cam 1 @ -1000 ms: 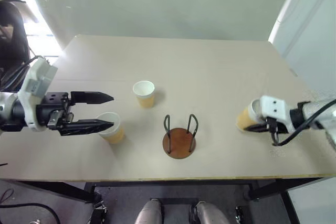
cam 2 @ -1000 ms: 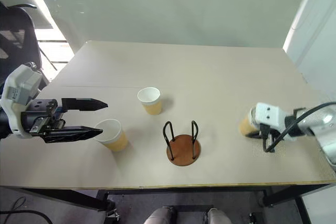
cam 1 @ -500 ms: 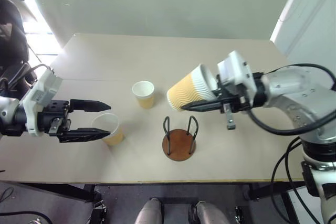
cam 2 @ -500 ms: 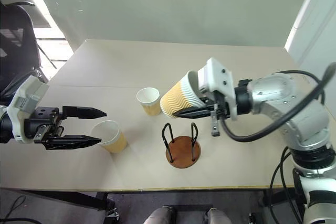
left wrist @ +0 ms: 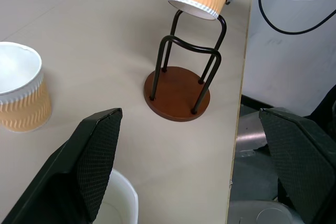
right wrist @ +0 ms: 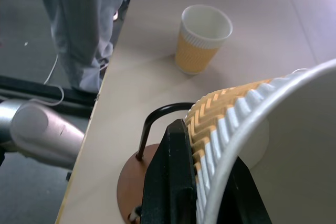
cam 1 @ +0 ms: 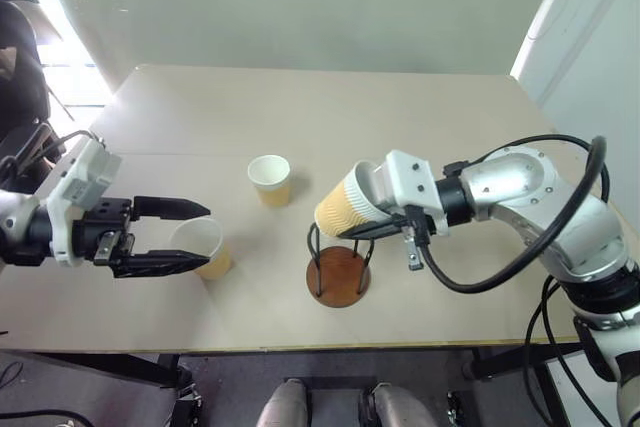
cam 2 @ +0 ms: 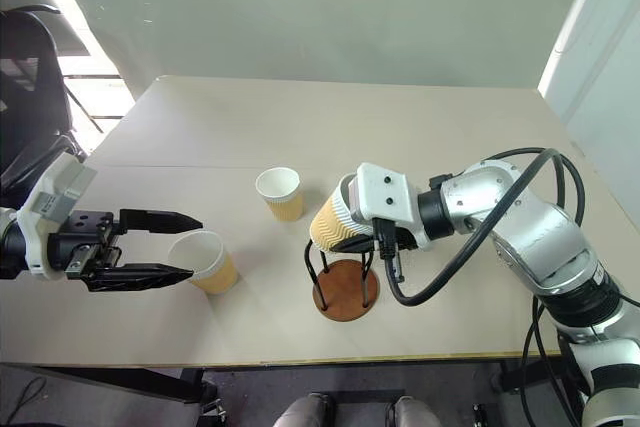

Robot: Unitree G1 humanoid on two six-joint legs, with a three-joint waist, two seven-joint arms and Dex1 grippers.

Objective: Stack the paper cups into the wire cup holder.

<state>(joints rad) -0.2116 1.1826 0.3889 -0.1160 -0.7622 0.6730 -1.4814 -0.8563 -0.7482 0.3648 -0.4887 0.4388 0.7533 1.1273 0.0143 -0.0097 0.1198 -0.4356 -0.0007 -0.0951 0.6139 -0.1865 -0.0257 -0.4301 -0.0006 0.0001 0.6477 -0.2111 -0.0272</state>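
My right gripper is shut on a tan paper cup, one finger pressed against its ribbed wall. The cup is tilted, its base just over the top of the wire cup holder, whose dark loops rise from a reddish-brown disc near the table's front edge. A second paper cup stands upright behind and to the left of the holder. A third cup stands farther left, with my left gripper open above it and its fingers higher than the rim.
The beige table has free room at the back and on the right. A black chair stands off its left edge. The front edge runs just beyond the holder's base.
My right arm has lifted its cup from the table's right side and carried it left, then lowered it over the holder. The left gripper has stayed open by its cup.
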